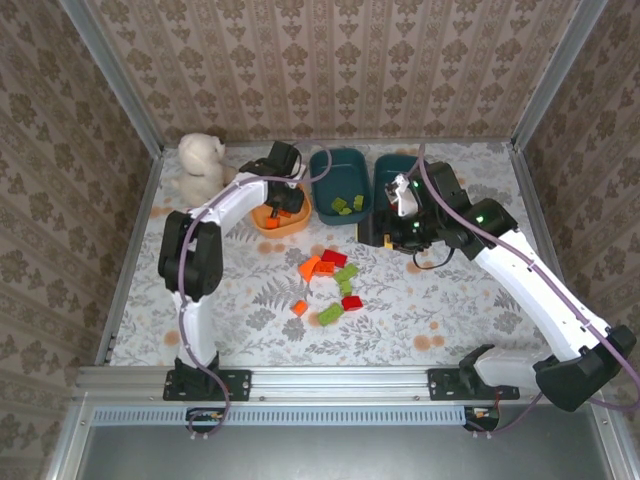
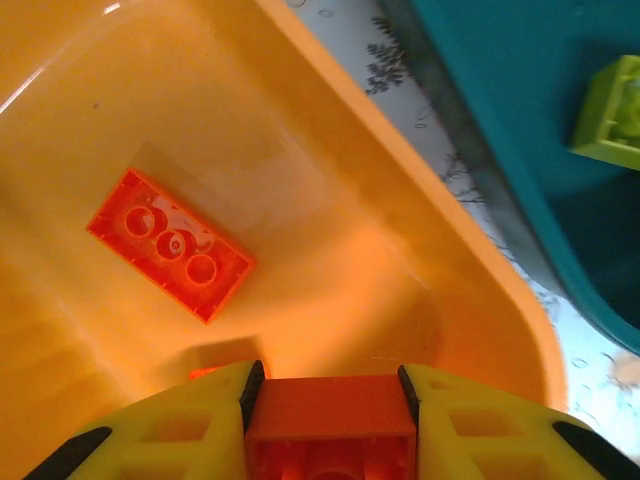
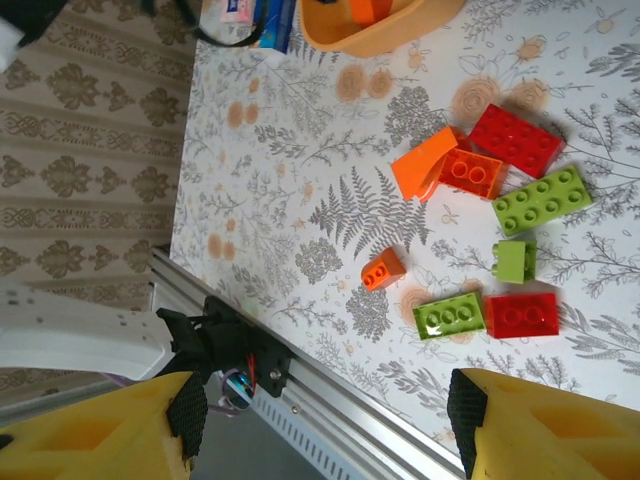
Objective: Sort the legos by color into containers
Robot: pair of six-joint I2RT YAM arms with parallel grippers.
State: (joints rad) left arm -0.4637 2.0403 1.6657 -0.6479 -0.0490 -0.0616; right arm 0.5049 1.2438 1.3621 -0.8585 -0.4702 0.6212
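Observation:
My left gripper (image 1: 286, 193) reaches down into the orange tub (image 1: 268, 222). In the left wrist view that gripper (image 2: 330, 385) is shut on an orange brick (image 2: 330, 412) just above the tub's floor (image 2: 400, 200), where another orange brick (image 2: 170, 243) lies flat. My right gripper (image 1: 401, 196) hangs open over the table in front of the teal tubs, and nothing is between its fingers (image 3: 120, 430). The middle teal tub (image 1: 335, 160) holds green bricks (image 1: 347, 205). Loose red, orange and green bricks (image 1: 330, 275) lie mid-table, among them a red one (image 3: 516, 140) and a green one (image 3: 541, 200).
A white plush toy (image 1: 200, 165) sits at the back left beside the orange tub. A blue-and-white box (image 3: 262, 18) lies near that tub. The metal rail (image 3: 330, 390) marks the table's near edge, with bare patterned tabletop between it and the bricks.

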